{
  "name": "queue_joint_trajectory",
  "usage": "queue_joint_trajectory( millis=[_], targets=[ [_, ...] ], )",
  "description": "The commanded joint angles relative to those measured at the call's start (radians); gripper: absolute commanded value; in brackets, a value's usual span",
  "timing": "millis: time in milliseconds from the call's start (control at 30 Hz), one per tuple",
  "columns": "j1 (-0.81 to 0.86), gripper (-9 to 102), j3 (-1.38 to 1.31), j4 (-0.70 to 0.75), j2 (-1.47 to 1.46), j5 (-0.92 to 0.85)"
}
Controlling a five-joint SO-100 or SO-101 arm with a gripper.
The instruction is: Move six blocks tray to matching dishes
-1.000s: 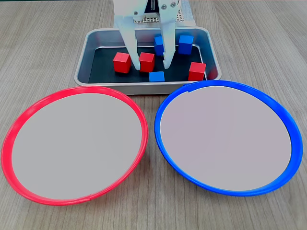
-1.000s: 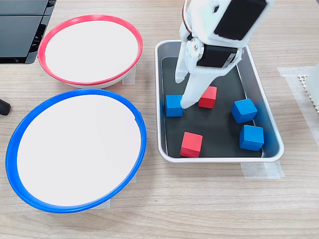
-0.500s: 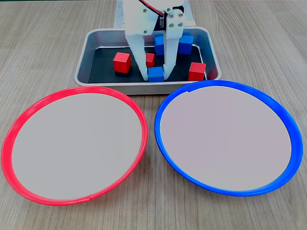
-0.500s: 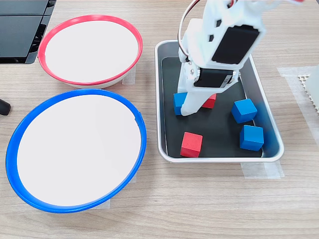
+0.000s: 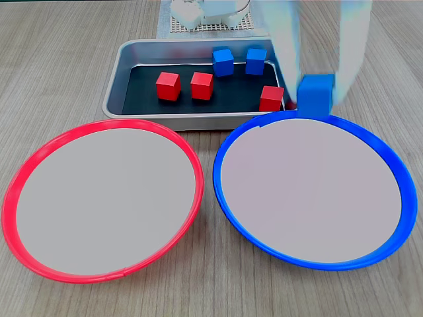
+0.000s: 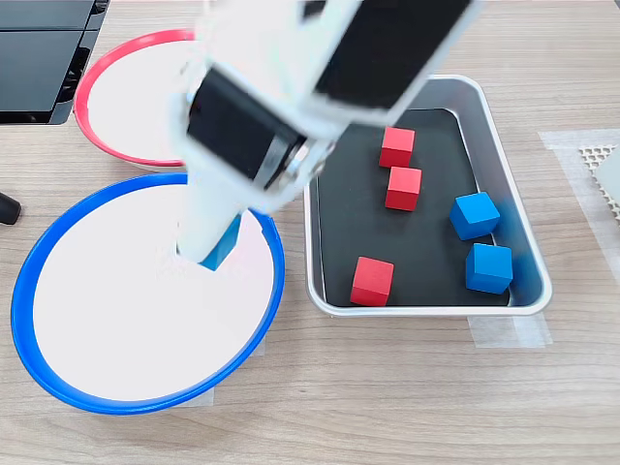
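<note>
My gripper (image 5: 316,98) is shut on a blue block (image 5: 316,91) and holds it over the far rim of the blue-rimmed dish (image 5: 396,173); the arm is motion-blurred. In the other fixed view the gripper (image 6: 215,250) hangs over the blue dish (image 6: 29,266) with the blue block (image 6: 225,242) between its fingers. The silver tray (image 5: 116,71) holds three red blocks (image 5: 168,86) (image 5: 201,85) (image 5: 271,98) and two blue blocks (image 5: 223,61) (image 5: 256,60). The red-rimmed dish (image 5: 26,165) has nothing in it.
A black device (image 6: 39,48) lies at the top left corner of the table. A white mesh mat (image 6: 605,165) sits right of the tray (image 6: 426,310). Bare wood tabletop runs along the near edge in front of both dishes.
The gripper closed on the blue block at the tray's near edge, lifted it out and swung it over to the blue dish. The other blocks stayed put.
</note>
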Motion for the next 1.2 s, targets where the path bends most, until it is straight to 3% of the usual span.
queue_joint_trajectory(
  millis=[0,200,333,400,533,667,833,1167],
  targets=[
    [0.025,5,-0.055,-0.106,-0.057,0.008],
    [0.055,16,-0.025,-0.146,-0.097,0.032],
    [0.049,11,0.044,-0.084,-0.026,-0.037],
    [0.044,0,0.086,-0.017,0.032,-0.112],
    [0.077,0,0.195,0.229,0.23,-0.264],
    [0.193,0,0.472,0.37,0.528,-0.422],
    [0.328,3,0.862,0.175,0.775,-0.397],
    [0.365,17,0.933,0.031,0.65,-0.468]
  ],
)
